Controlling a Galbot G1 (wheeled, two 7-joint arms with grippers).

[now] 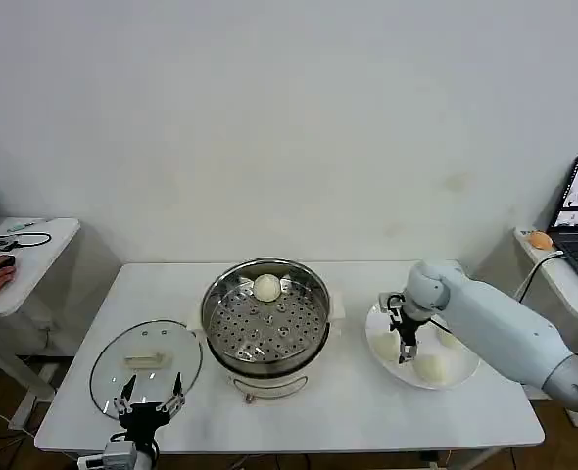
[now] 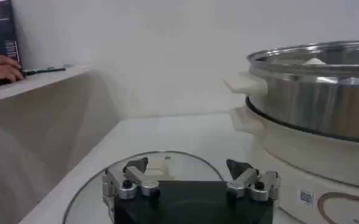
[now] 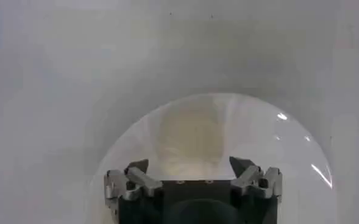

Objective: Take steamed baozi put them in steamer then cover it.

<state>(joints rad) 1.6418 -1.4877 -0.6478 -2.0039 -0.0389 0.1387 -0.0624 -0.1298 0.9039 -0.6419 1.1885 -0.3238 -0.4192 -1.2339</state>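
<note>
**Soft buns want a light pinch**

Right of centre in the head view, the right gripper [image 1: 406,354] hangs jaws spread and empty over the white plate [image 1: 383,324] holding three baozi [image 1: 431,367]. One bun [image 1: 266,287] sits in the steamer [image 1: 265,313] at centre. They look light and squashy: grip gently across the sides. The left gripper [image 1: 150,402], open, idles over the cover [image 1: 145,366] at lower left.

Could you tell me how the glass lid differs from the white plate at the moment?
The cover is clear glass with a metal rim and a whitish handle; the plate is opaque white. The cover carries nothing, while the plate holds three baozi. The cover lies left of the steamer, the plate right. Both are round and flat on the table.
</note>
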